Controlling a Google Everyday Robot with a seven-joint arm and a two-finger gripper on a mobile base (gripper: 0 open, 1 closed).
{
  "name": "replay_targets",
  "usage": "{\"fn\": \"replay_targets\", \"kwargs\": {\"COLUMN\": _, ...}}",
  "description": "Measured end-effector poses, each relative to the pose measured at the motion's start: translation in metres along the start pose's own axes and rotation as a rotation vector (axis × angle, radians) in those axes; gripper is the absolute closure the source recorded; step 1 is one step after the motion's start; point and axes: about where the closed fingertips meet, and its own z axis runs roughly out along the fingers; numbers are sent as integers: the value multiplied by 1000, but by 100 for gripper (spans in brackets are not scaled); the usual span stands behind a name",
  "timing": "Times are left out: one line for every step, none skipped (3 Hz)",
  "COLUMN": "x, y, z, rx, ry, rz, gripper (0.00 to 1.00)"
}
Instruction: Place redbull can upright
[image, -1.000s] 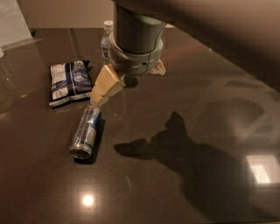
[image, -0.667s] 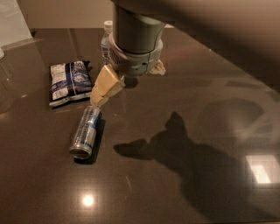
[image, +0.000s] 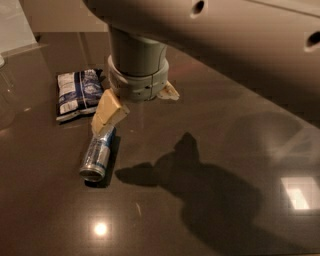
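A blue-and-white snack bag (image: 77, 94) lies flat on the dark glossy table (image: 50, 200)

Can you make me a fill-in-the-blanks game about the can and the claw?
1. The can lies on its ____.
2. The open claw hangs over the far end of the ____.
3. The bag is blue and ____.
Missing words: side, can, white.

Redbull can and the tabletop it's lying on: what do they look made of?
Redbull can: looks like thin metal, glossy silver-and-blue; its side catches bright streaks and the rim shines. Tabletop: dark, polished stone or laminate, can't tell which; it mirrors lights and shows the arm's shadow. The gripper hangs open over the can's far end.
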Motion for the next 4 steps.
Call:
{"fn": "replay_targets", "kwargs": {"x": -7, "y": 15, "z": 15, "rx": -36, "ry": 46, "rz": 52, "gripper": 0}}
{"fn": "replay_targets", "kwargs": {"x": -21, "y": 32, "z": 28, "rx": -73, "ry": 82, "rz": 88, "gripper": 0}}
{"fn": "replay_targets", "kwargs": {"x": -30, "y": 47, "z": 43, "rx": -93, "ry": 109, "rz": 117, "gripper": 0}}
{"fn": "replay_targets", "kwargs": {"x": -31, "y": 60, "z": 61, "rx": -99, "ry": 143, "rz": 155, "gripper": 0}}
